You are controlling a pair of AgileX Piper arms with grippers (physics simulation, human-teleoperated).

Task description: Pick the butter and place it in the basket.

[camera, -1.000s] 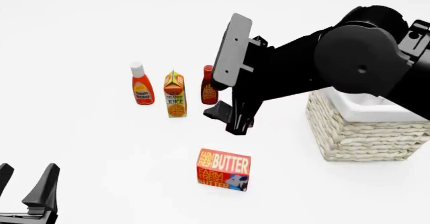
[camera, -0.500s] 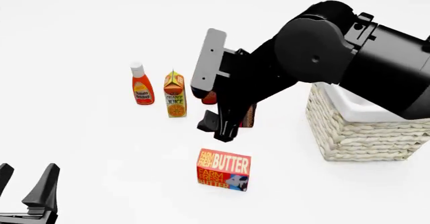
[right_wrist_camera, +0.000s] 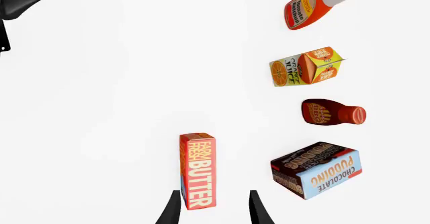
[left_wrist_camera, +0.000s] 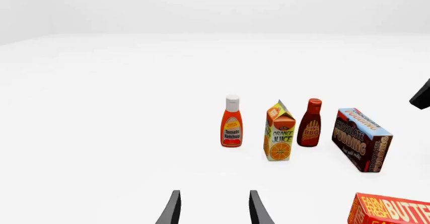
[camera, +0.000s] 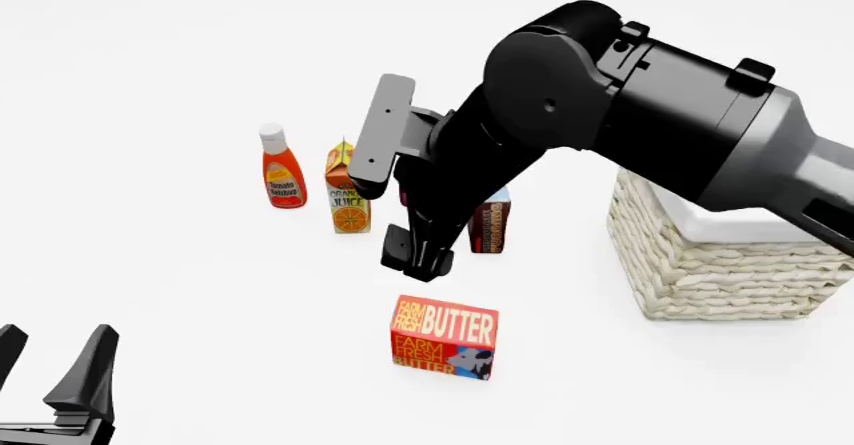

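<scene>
Behind butter point(camera: 445, 337): juice carton point(camera: 348, 201), pudding box point(camera: 490, 222)

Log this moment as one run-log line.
phase: approach | right claw: open, above butter, no contact | left claw: open, idle | basket: butter not in it

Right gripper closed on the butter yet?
No. The right gripper hangs open above the butter, not touching it.

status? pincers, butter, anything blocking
Right pincer open, above butter, no contact. Left pincer open, idle, near edge. Butter on table, outside basket. Pudding box just behind; descent path looks clear.
</scene>
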